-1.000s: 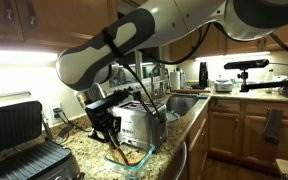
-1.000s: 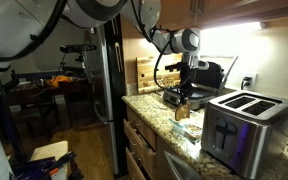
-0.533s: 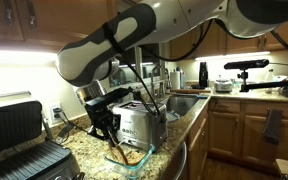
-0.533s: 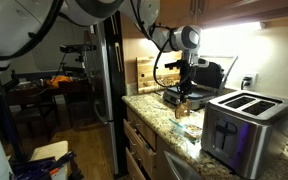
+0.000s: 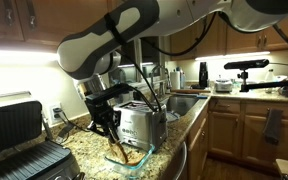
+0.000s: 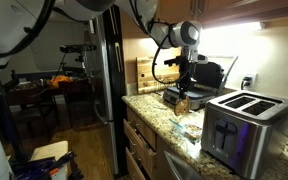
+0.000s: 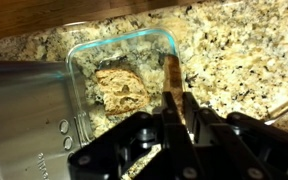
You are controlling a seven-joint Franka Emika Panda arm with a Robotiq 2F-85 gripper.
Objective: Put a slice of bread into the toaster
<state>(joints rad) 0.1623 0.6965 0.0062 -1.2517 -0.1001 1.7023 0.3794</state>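
My gripper [image 7: 177, 108] is shut on a slice of bread [image 7: 171, 72], held on edge, thin side towards the wrist camera. It hangs over a clear glass dish [image 7: 166, 40] that holds another tan slice [image 7: 120, 90] lying flat. The steel toaster [image 7: 24, 120] fills the lower left of the wrist view, right beside the dish. In both exterior views the gripper [image 5: 108, 124] [image 6: 184, 97] hangs just above the dish [image 5: 130, 157], next to the toaster [image 5: 144, 122] [image 6: 242, 125]. The held slice shows below the fingers [image 5: 119, 143].
A black-and-steel contact grill [image 5: 19, 140] stands on the granite counter [image 7: 234, 60] beside the arm. A sink [image 5: 184, 103] lies behind the toaster. A wooden board [image 6: 144, 73] leans at the wall. The counter edge runs close by the dish.
The gripper has risen a little with the bread slice in it, lifting it out of the glass dish. The toaster and dish have not moved.
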